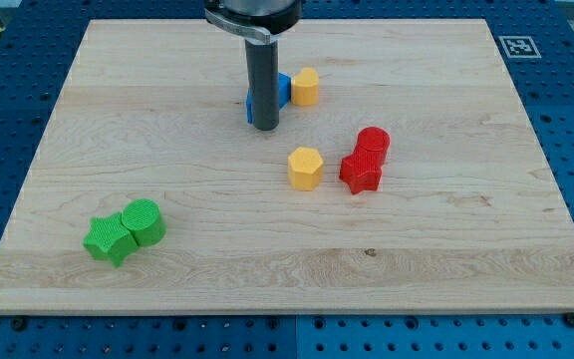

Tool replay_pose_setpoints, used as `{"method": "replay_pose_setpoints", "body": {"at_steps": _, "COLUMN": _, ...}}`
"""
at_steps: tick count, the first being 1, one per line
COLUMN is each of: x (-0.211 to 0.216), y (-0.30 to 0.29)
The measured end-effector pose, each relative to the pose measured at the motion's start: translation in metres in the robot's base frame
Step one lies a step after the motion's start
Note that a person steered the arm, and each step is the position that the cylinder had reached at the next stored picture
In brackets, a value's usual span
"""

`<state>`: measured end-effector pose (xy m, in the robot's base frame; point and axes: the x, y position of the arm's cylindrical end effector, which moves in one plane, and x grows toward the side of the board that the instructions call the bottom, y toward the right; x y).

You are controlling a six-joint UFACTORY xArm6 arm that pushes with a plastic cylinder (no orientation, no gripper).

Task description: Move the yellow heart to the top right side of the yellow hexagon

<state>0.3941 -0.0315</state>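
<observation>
Camera view: yellow heart beside my tip; orientation unclear.

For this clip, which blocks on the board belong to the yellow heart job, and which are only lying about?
Belongs to the job:
- yellow heart, near the view's top
- yellow hexagon, mid-board
- my tip, left of the heart, against the blue block

Lying about:
- blue block, shape hidden by the rod
- red cylinder and red star, touching
- green star and green cylinder, touching
</observation>
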Motion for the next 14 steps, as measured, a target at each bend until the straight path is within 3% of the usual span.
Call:
{"method": "replay_pose_setpoints", "body": {"at_steps": 2, "x": -0.01, "y": 0.01}}
{"method": "replay_pose_setpoints", "body": {"at_steps": 4, "x": -0.001, "y": 0.1}}
{"method": "replay_pose_setpoints", "body": {"at_steps": 6, "x": -0.091, "y": 0.114}}
{"method": "replay_pose_setpoints", "body": {"at_steps": 8, "x": -0.109, "y": 0.068}}
{"method": "replay_pose_setpoints", "body": {"at_steps": 9, "x": -0.105, "y": 0.055}}
{"method": "replay_pose_setpoints", "body": {"at_steps": 11, "x": -0.045, "y": 0.047}}
{"method": "replay_pose_setpoints", "body": {"at_steps": 14, "x": 0.013, "y": 0.051}}
